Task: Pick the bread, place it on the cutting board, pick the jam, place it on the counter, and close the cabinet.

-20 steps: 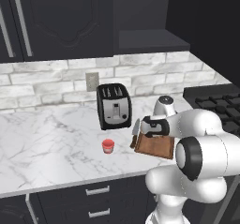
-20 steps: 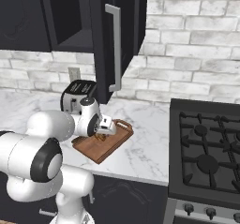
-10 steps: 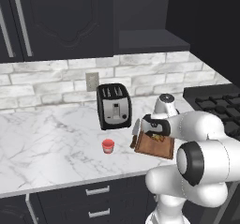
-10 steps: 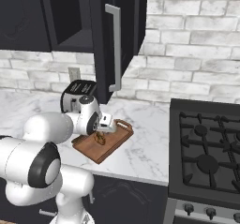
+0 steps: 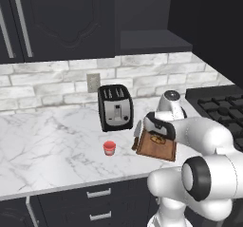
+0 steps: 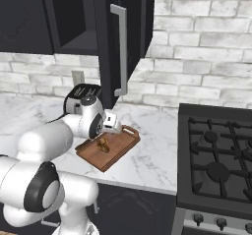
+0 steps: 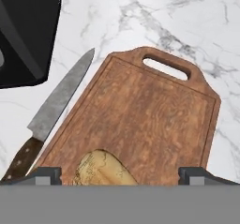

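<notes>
Resting on the cutting board [image 7: 140,115], the bread [image 7: 103,169] lies below the 2 fingers [image 7: 44,175], spread wide, untouched; knife [image 7: 51,115] beside board.

- The white arm bends forward at the elbow, wrist turned downward.
- The gripper [image 7: 120,174] points down, jaws spread wide (fingertips [image 7: 44,174] far apart in the hand view).
- Nothing is clamped between the jaws.
</notes>
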Tool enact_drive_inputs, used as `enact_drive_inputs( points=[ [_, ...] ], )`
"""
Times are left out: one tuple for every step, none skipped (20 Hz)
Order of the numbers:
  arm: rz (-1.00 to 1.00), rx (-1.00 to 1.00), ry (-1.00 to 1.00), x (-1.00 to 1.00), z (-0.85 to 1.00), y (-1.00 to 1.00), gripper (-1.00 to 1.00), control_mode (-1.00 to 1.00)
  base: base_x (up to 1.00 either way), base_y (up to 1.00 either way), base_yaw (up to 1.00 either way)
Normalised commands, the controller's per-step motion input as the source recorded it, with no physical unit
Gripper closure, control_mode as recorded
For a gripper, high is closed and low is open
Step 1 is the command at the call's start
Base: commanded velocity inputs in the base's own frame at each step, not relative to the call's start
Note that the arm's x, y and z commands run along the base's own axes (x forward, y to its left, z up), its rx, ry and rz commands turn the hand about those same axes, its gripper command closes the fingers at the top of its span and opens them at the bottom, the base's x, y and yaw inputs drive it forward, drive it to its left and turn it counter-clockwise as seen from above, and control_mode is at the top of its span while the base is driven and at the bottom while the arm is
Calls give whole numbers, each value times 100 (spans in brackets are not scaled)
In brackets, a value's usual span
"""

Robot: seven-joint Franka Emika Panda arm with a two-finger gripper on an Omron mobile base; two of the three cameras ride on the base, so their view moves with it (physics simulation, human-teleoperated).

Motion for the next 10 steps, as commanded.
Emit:
enact_drive_inputs(
  points=[
    [0,0,-12,0,26,0,-100,-100,0,0,0],
    [0,0,-12,0,24,0,-100,-100,0,0,0],
    [0,0,-12,0,24,0,-100,-100,0,0,0],
    [0,0,-12,0,23,0,-100,-100,0,0,0],
    [0,0,-13,0,24,0,-100,-100,0,0,0],
    [0,0,-13,-1,24,0,-100,-100,0,0,0],
    [0,0,-14,-4,26,0,-100,-100,0,0,0],
    [0,0,-15,-6,26,0,-100,-100,0,0,0],
    [0,0,-15,-6,26,0,-100,-100,0,0,0],
    [0,0,-16,-9,26,-1,-100,-100,0,0,0]
  ],
)
